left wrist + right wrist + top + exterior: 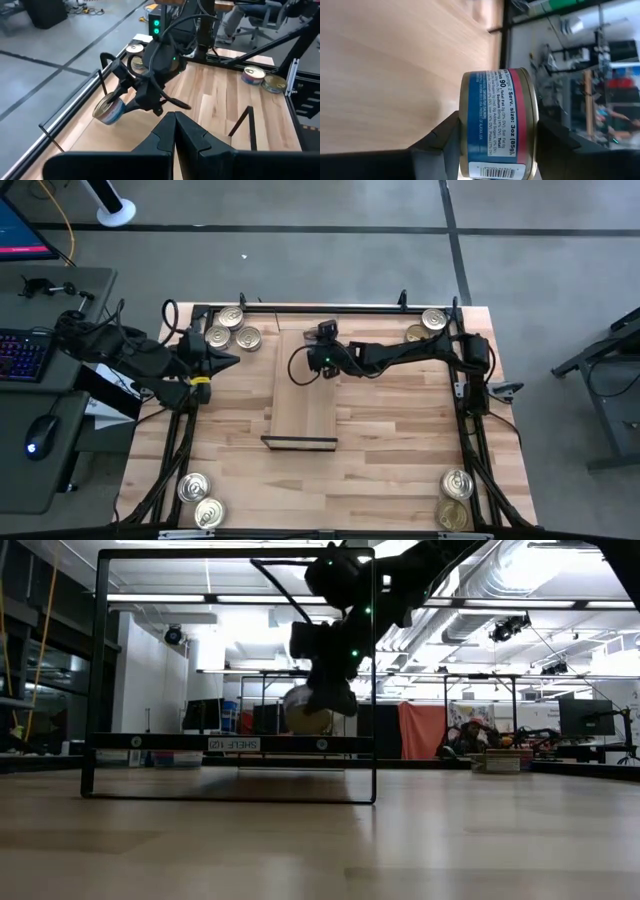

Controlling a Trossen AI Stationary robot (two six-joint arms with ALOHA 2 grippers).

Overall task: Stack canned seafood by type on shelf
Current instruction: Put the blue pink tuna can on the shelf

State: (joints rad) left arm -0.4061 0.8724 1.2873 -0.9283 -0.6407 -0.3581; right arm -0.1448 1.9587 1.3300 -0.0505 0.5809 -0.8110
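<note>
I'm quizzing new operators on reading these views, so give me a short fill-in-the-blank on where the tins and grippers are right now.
1. The right gripper is shut on a ____.
2. That tin hangs over the ____ end of the shelf in the high view.
3. The left gripper, fingers together, waits beside the ____ tins at the table's far-left corner.

Missing words: tin; far; three

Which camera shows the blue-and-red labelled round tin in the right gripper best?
The right wrist view: the blue-and-red labelled round tin fills it, clamped in the right gripper, label readable. The left wrist view shows it smaller, over the light-wood shelf. Low view: mostly hidden. High view: arm covers it.
</note>
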